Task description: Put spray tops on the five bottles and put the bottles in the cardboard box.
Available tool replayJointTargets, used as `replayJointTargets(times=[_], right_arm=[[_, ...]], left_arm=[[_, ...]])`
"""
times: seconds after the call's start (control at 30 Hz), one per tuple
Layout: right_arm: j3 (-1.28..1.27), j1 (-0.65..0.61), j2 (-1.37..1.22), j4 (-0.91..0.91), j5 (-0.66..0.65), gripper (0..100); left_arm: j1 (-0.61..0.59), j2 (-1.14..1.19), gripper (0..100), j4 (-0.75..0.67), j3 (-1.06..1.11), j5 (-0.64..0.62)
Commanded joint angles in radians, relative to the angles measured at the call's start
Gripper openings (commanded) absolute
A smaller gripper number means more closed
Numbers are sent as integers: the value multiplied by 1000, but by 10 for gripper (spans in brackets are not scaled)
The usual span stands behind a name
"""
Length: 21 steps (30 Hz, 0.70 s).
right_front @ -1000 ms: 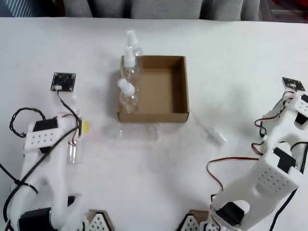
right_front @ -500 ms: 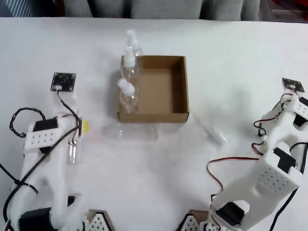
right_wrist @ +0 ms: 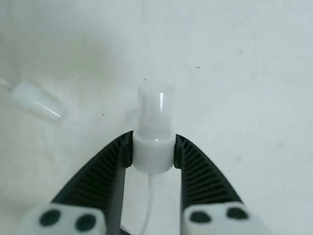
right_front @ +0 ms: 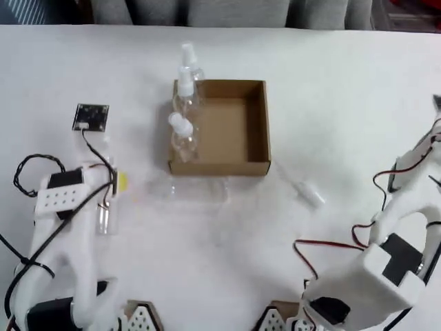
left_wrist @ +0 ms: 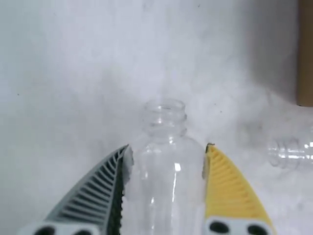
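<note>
Capping step: your left pincer (left_wrist: 167, 148) grips an uncapped bottle (left_wrist: 165, 171), right pincer (right_wrist: 152, 138) a spray top (right_wrist: 155, 122); next, I'd judge, align them

Left wrist view: held bottle (left_wrist: 164, 169) base cut by edge; lying bottle (left_wrist: 293, 151) body likewise.

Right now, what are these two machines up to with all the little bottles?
Two robot arms are fitting spray tops onto clear bottles. The left end effector grips a bare-necked bottle, and the right end effector grips a spray top. Three topped bottles stand along the left wall of the cardboard box. A second uncapped bottle and a loose top lie on the table in front of it.
</note>
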State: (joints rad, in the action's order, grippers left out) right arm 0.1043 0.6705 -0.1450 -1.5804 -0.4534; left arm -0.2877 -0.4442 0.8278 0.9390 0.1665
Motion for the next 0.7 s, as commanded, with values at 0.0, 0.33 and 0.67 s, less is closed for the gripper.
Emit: replayJointTargets(times=[0.0, 0.33, 0.67], right_arm=[[-118, 15, 76, 81, 6, 17], [-264, 7, 306, 147, -26, 17], [-258, -168, 662, 136, -25, 16]], left_arm=[[4, -8, 20, -20, -34, 0], [15, -271, 20, 86, -26, -3], [283, -688, 20, -31, 115, -204]])
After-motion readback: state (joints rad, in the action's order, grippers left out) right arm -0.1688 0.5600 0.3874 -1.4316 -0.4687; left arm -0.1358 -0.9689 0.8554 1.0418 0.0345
